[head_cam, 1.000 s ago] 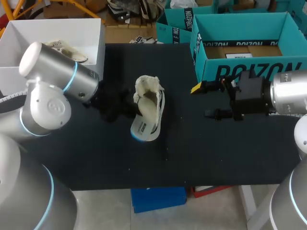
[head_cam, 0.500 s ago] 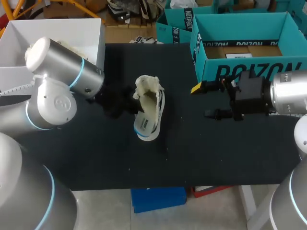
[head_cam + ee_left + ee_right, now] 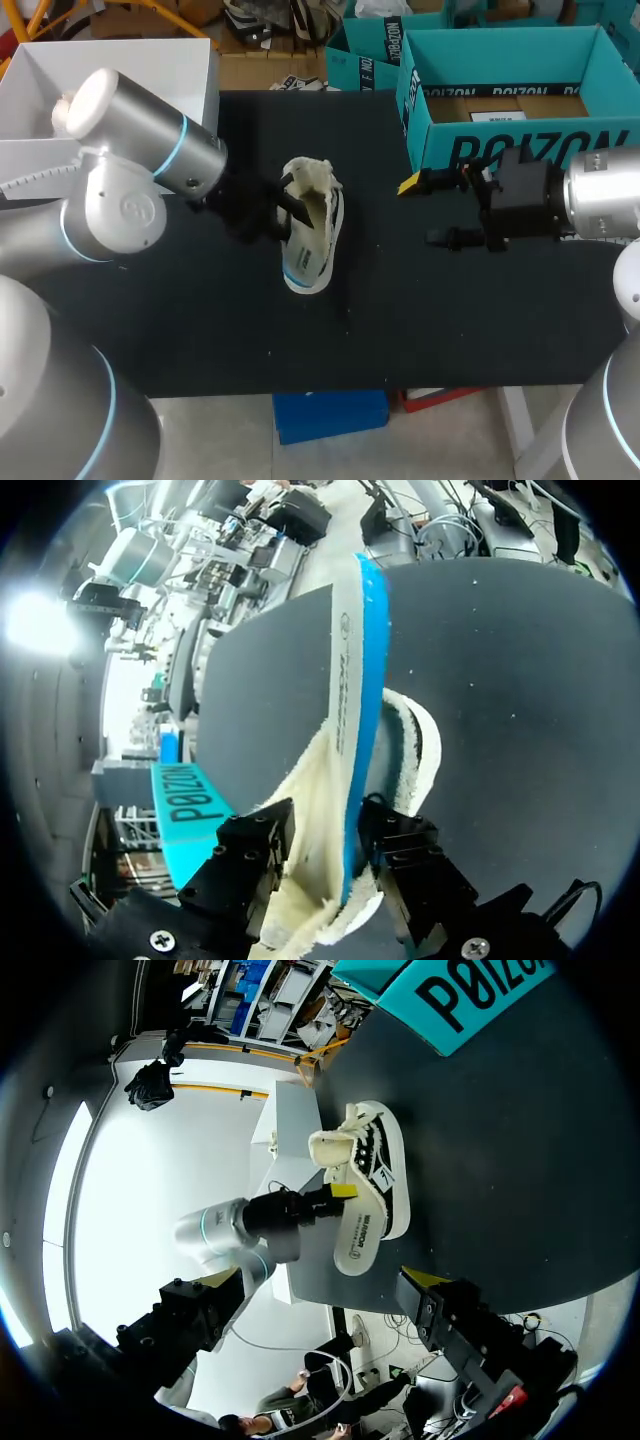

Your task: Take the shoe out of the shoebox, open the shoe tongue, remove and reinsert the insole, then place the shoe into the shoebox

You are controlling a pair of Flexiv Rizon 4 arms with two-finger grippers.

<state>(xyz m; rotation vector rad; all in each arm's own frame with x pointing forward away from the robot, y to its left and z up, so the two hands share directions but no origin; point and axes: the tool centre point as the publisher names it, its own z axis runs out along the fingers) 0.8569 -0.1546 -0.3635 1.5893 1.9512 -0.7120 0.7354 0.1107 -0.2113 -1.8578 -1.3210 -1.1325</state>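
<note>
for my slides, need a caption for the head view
Left gripper works the insole into the cream shoe on the black table; right gripper hangs open by the teal shoebox.

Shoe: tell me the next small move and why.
Probably keep working the insole into the shoe with the left gripper. The left gripper has the insole only partway into the shoe, while the right gripper hangs open and empty beside the teal shoebox, apart from the shoe.
</note>
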